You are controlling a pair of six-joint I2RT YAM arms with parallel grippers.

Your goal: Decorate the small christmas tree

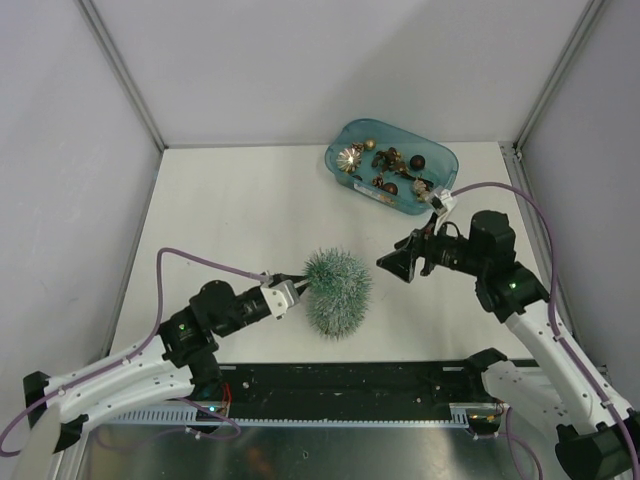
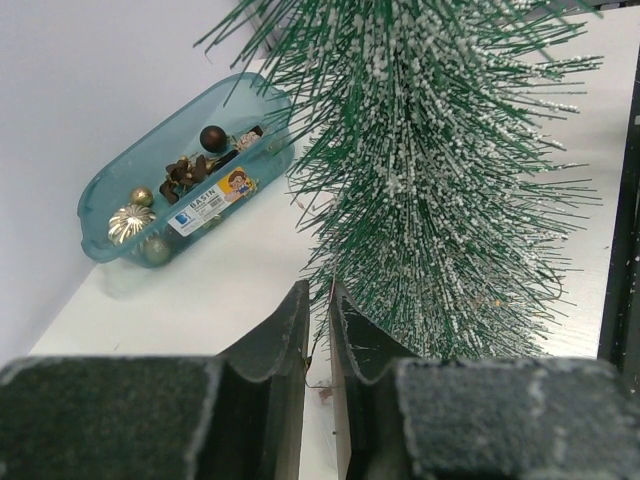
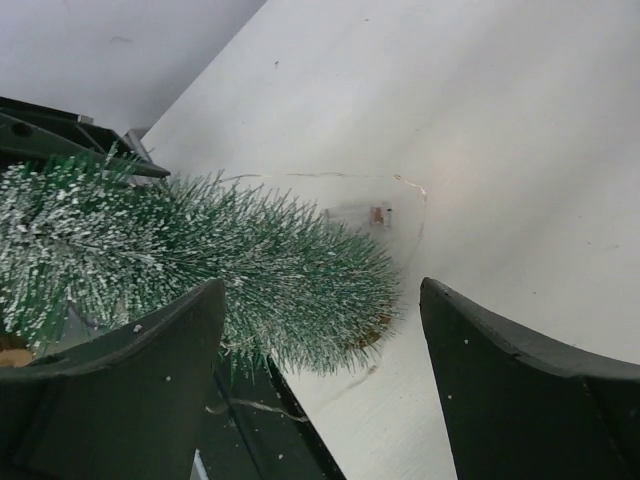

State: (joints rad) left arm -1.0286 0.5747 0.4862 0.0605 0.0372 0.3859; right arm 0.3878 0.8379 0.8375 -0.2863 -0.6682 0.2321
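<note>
Left end effector (image 2: 318, 295) fingers are filling the bottom of the left wrist view, dark and drawn in until only a narrow slit is showing between them. A thin wire (image 2: 326, 310) is running through that slit, and the jaws are pinching it just short of the bristles.

From where I am standing, the small christmas tree (image 1: 338, 290) is sitting on the white counter (image 1: 230, 200) between the two arms, near the front edge. It is looking upright. Its narrow tip is pointing up, while the base is down on the counter. A sliver of the brown base is showing near the middle of the right wrist view.

Right end effector (image 1: 402, 264) is hovering just to the right of the tree with its jaws spread wide, gripping nothing. Between its two fingers, the lower end of the tree and a bare stretch of counter are showing. More of the wire is looping across the counter beyond the tree.

Well behind all this, a teal tray (image 1: 440, 160) is resting by the back wall, holding dark and gold ornaments (image 1: 385, 165).
</note>
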